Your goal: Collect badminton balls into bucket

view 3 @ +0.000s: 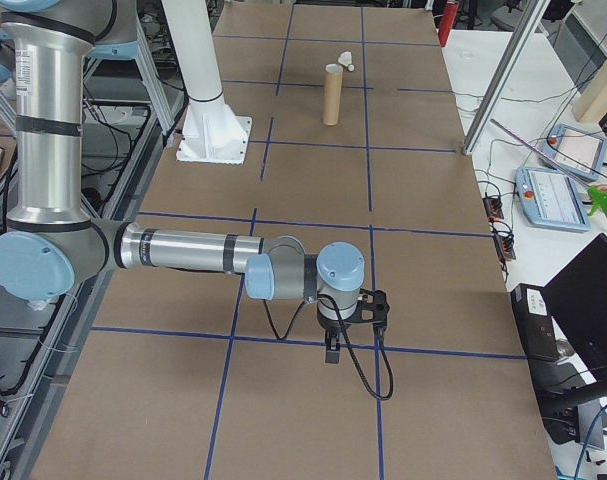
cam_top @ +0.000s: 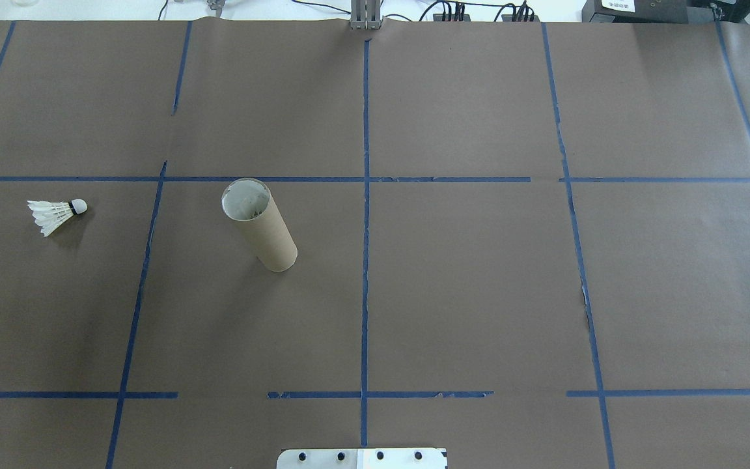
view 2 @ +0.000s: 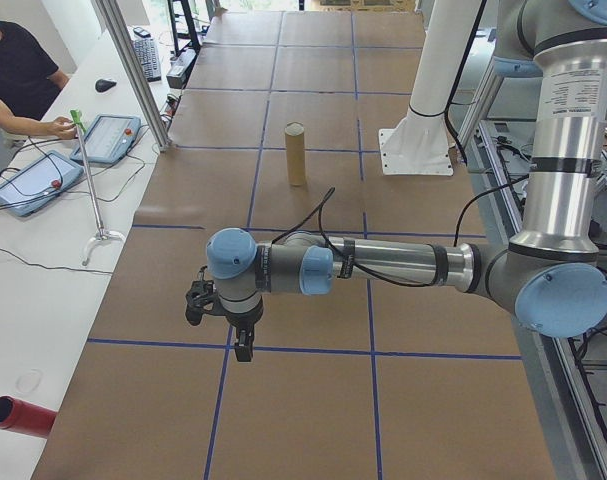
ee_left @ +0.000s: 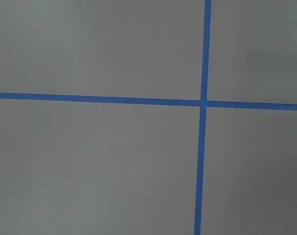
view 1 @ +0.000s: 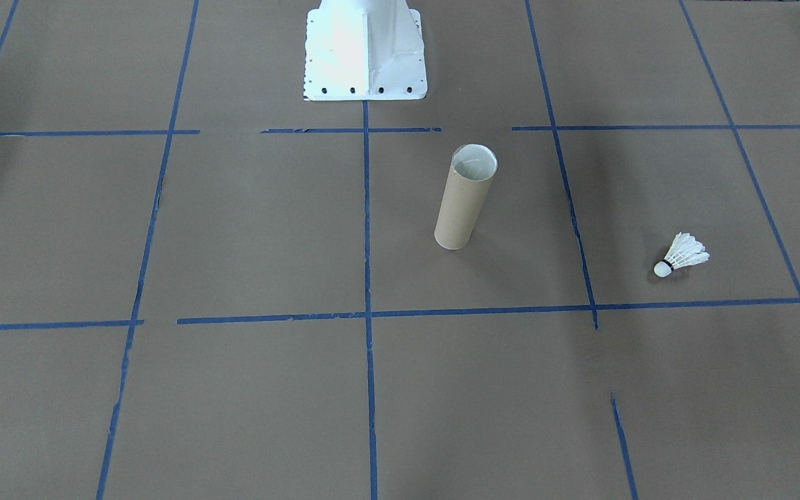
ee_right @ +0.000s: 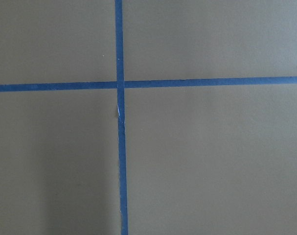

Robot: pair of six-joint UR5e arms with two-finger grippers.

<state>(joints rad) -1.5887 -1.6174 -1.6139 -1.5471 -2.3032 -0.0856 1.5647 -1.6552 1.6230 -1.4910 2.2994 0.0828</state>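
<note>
Overhead exterior view: a table covered in brown paper (cam_top: 466, 286) and divided into squares by blue tape lines (cam_top: 366, 215). At far left lies a small white feather shuttlecock (cam_top: 56, 213), on its side, its rounded cork tip pointing right and its skirt fanned left. One square to its right, well apart from it, stands a tall, narrow brown cardboard tube (cam_top: 259, 224) with a pale inside, upright and open at the top. Nothing shows inside the tube. No arm or gripper appears in this view. At the bottom edge is part of the white metal robot base (cam_top: 362, 458).

The task looks not yet begun: the shuttlecock is on the table, outside the tube. It lies on the robot's left, so the left arm seems the likely one to fetch it. The next move calls for a reach to the shuttlecock, a light pinch that spares the feathers, then a cork-first drop into a mouth barely wider than the skirt.

In the left side view, the left gripper (view 2: 226, 322) hangs low over the table near a tape crossing, far from both objects; whether its fingers are apart or together cannot be told. The right side view shows the right gripper (view 3: 349, 324) likewise low and far off, its state also unclear.

Both wrist cameras show only paper and tape. In the left side view the shuttlecock cannot be made out. A seated person (view 2: 21, 75) is cut off at that view's upper left edge.
</note>
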